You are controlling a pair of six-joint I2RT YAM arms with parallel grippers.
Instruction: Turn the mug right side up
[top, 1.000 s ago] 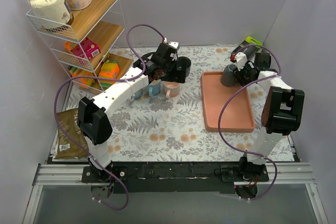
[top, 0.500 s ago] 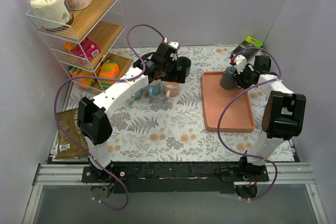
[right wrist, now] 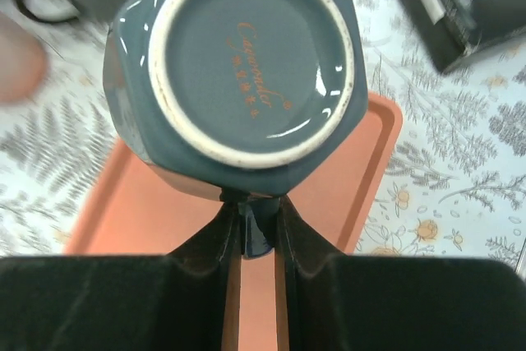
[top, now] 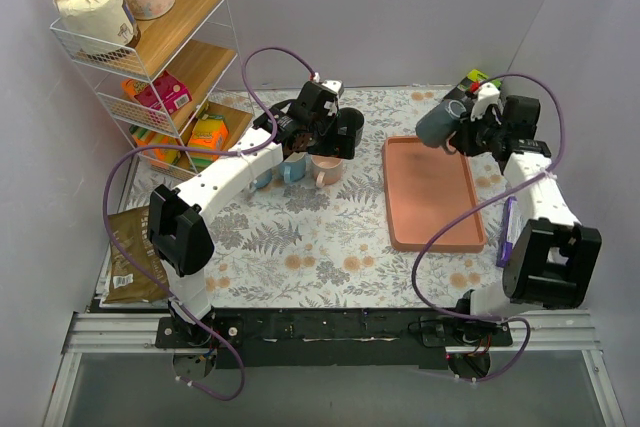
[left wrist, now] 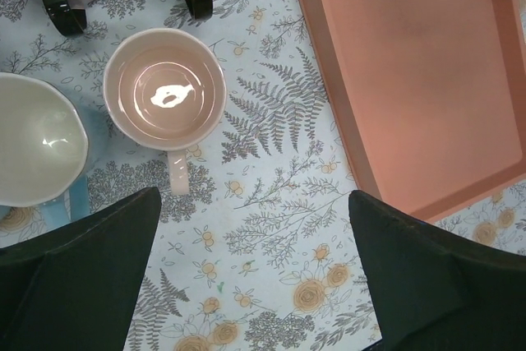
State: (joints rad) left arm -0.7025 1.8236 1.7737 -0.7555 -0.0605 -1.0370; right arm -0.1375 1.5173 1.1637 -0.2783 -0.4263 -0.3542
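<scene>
Right jaws pinch the mug point(top: 436, 127) by its handle above the tray point(top: 430, 197) rim; left jaws spread wide.

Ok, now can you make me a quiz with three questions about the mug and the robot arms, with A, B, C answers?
1. Where is the grey-blue mug?
A. on the wire shelf
B. held up by the right gripper
C. upside down under the tray

2. What colour is the tray?
A. green
B. black
C. salmon pink

3. How is the left gripper?
A. open, holding nothing
B. shut on a pink mug
C. shut on a paper roll

Answers:
1 B: the right wrist view shows that gripper's fingers pinching the mug's handle.
2 C: the top view shows it salmon pink.
3 A: the left wrist view shows its fingers wide apart above the table.
</scene>
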